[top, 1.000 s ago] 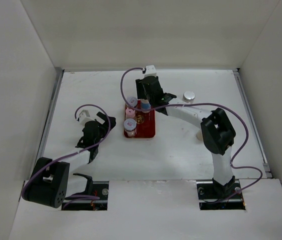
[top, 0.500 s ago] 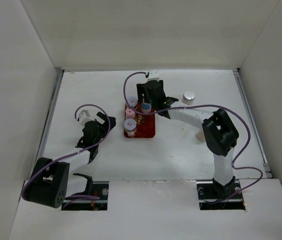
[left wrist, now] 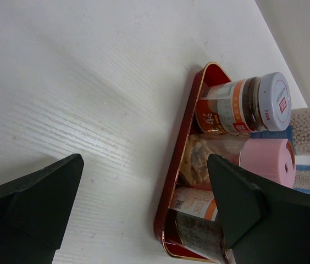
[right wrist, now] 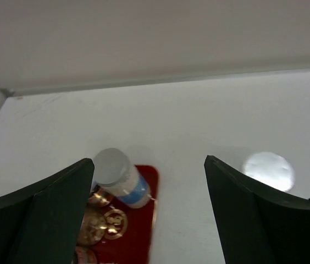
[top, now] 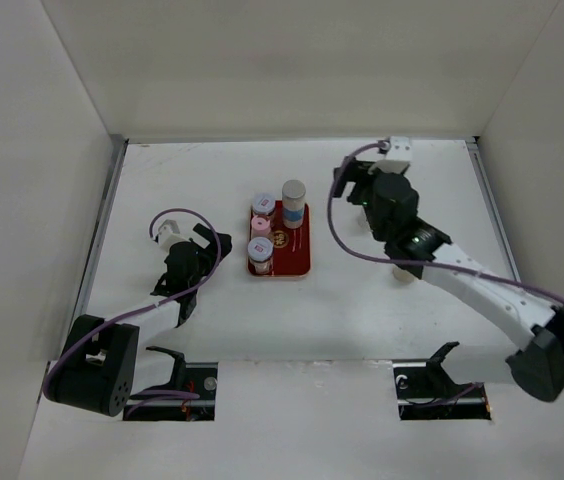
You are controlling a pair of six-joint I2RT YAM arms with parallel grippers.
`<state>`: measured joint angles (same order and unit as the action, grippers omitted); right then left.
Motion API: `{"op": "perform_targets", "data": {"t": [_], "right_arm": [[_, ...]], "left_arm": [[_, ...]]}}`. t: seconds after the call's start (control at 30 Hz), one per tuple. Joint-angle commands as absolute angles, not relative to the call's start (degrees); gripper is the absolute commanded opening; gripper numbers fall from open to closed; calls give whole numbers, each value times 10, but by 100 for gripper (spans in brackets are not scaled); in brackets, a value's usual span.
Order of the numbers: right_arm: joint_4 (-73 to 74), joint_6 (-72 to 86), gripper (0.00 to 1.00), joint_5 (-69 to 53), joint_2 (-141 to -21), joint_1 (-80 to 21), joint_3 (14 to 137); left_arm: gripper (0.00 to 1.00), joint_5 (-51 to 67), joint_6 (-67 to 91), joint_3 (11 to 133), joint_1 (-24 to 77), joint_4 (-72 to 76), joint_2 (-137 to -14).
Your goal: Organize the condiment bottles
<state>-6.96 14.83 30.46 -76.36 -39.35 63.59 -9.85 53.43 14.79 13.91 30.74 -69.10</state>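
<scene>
Seen from above, the red tray (top: 297, 258) holds four jars. A tall silver-capped jar (top: 293, 198) stands at its far right corner and a purple-lidded jar (top: 261, 203) at its far left. A pink-lidded jar (top: 259, 222) sits just nearer, and a second purple jar (top: 259, 250) is at the near left. The right gripper (top: 347, 187) hangs to the right of the tray. A cream jar (top: 400, 272) peeks out from under that arm. The left gripper (top: 214, 240) sits to the left of the tray.

In the left wrist view, its fingers are spread wide with nothing between them, facing the tray's left rim.

In the right wrist view, the fingers are also wide apart and empty. A blurred shiny cap (right wrist: 269, 170) lies on the table to the right of the tray, probably a jar still waiting.

That tall jar could tip if a finger clips it off-centre. The forearm could also sweep into the cream jar, which it passes close over.
</scene>
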Motion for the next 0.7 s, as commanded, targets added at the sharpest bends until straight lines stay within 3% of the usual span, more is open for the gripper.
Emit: {"op": "perform_targets", "data": {"t": [0.0, 0.13, 0.4, 0.67], "right_arm": [[-39, 178, 89, 423, -675, -356, 546], [73, 240, 92, 492, -586, -274, 448], [157, 333, 93, 396, -557, -189, 368], [121, 344, 80, 339, -609, -191, 361]], "left_arm": [[100, -97, 538, 148, 140, 337, -685], [100, -97, 539, 149, 143, 337, -683], [100, -99, 540, 152, 153, 338, -689], [100, -96, 540, 154, 158, 338, -694]]}}
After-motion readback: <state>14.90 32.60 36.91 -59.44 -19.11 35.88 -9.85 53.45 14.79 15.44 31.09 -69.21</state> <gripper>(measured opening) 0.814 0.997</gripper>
